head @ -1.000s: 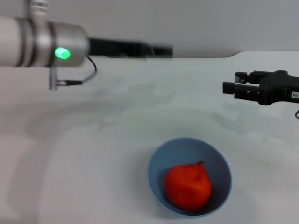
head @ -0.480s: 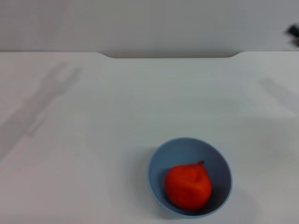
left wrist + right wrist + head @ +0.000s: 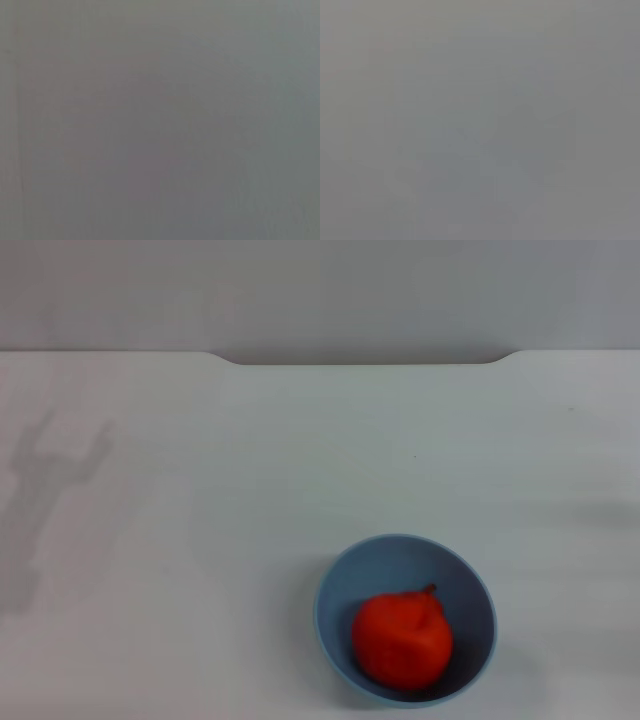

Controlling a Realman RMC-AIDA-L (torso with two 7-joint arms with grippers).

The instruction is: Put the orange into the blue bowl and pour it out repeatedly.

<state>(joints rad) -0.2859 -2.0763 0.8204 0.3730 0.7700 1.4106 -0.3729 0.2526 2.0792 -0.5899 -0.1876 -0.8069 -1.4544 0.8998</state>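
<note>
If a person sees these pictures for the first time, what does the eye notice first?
First, the bright orange, which lies inside the blue bowl at the near edge of the white table, a little right of centre. Next, a faint forked shadow on the table's far left. Neither gripper is visible, and both wrist views show only plain grey.

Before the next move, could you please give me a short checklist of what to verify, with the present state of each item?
1. Reddish-orange round fruit lies inside the glossy light-blue bowl: ok.
2. Bowl upright on the white table: ok.
3. Bowl fully in the head view: ok, its near rim sits just inside the picture's edge.
4. Left gripper's position: cannot tell, only a shadow shows on the table.
5. Right gripper's position: cannot tell, out of view.
6. Wrist views useful: not ok, both blank grey.
</note>
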